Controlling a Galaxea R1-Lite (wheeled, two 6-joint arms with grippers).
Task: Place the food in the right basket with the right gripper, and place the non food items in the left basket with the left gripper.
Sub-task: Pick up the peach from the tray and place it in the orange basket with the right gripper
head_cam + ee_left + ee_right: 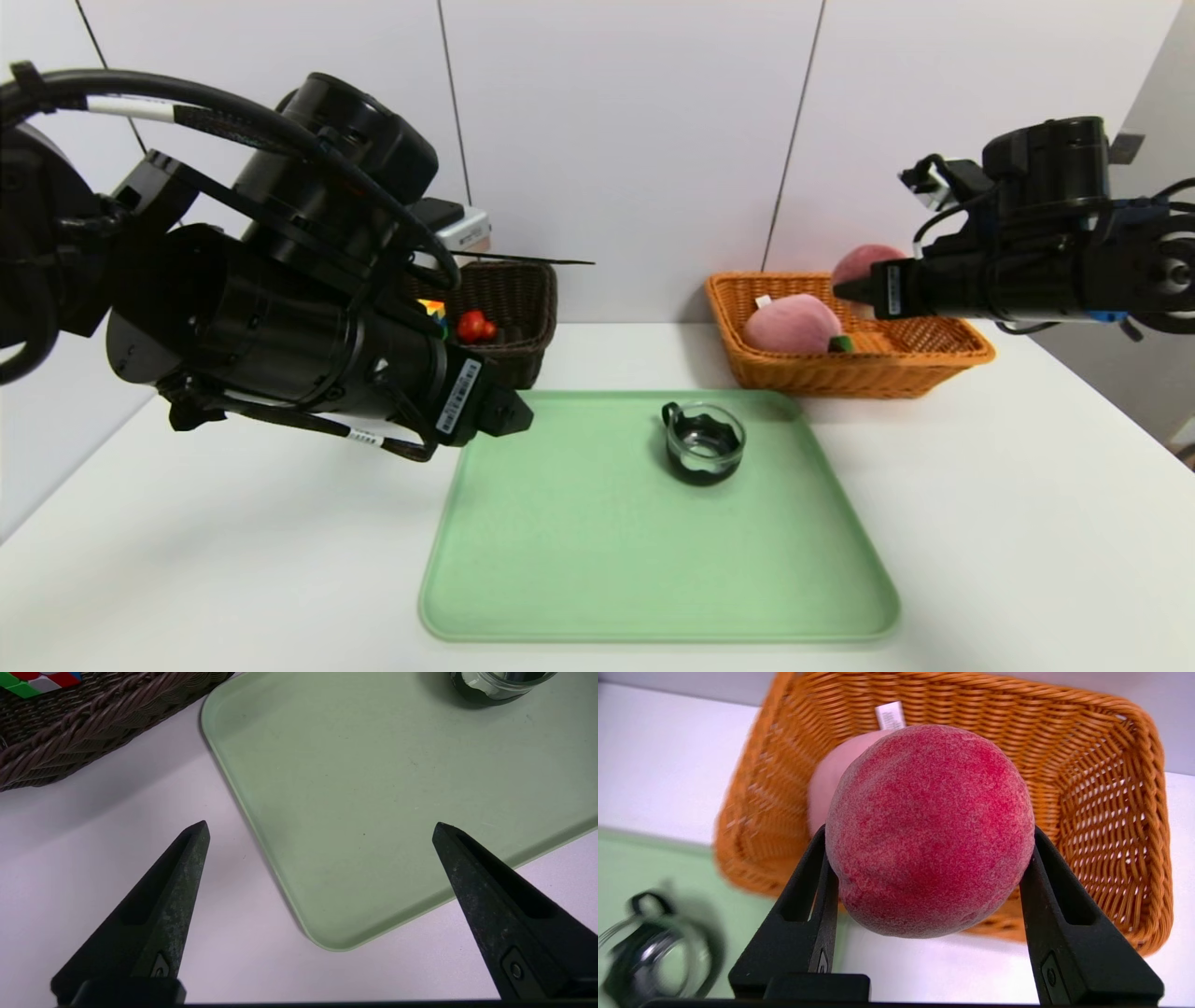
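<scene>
Ahead of me, a white table [980, 523] fills the lower frame. Behind it, a pale panelled wall [616, 140] spans the upper frame, divided by thin dark seams. Lighting is even.

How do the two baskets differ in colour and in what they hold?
The left basket is dark brown; the right basket is orange. The left basket holds a colour cube and something red; the right basket holds a pink plush peach, and the right tool carries a red peach above it. Both are woven and rectangular.
</scene>
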